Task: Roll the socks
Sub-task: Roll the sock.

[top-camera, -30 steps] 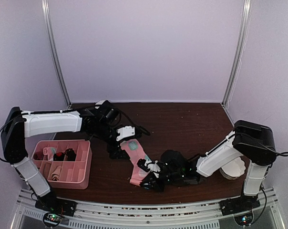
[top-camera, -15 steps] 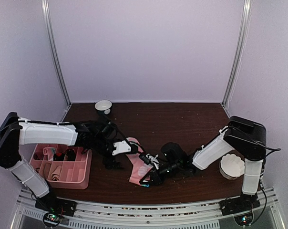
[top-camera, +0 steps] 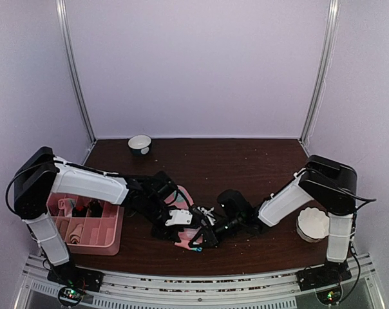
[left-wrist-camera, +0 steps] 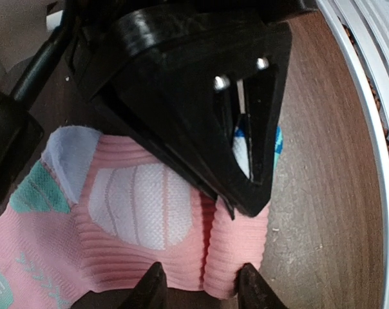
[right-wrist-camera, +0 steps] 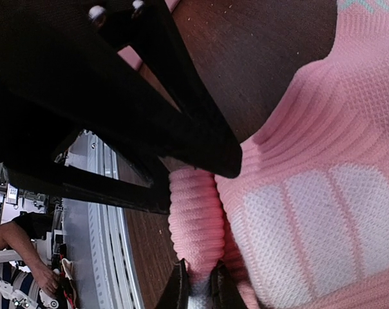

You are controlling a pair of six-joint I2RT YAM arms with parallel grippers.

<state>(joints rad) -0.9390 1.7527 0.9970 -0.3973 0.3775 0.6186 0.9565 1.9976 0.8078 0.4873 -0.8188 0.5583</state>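
Note:
A long pink sock with mint-green marks lies in the middle of the table, and its near end is curled into a small roll. My left gripper straddles that roll. One fingertip presses the roll's side and the other rests on the flat ribbed part. My right gripper is shut on the end of the same roll, pinching it from the opposite side. In the top view both grippers meet at the sock's near end: left gripper, right gripper.
A pink divided tray with small items stands at the left, close to my left arm. A small white bowl sits at the back left. A white fluted dish sits at the right by my right arm's base.
My left arm has swung from the sock's far end down to its near end, and its jaws have narrowed onto the roll. My right gripper stayed shut on the sock, shifting slightly left.

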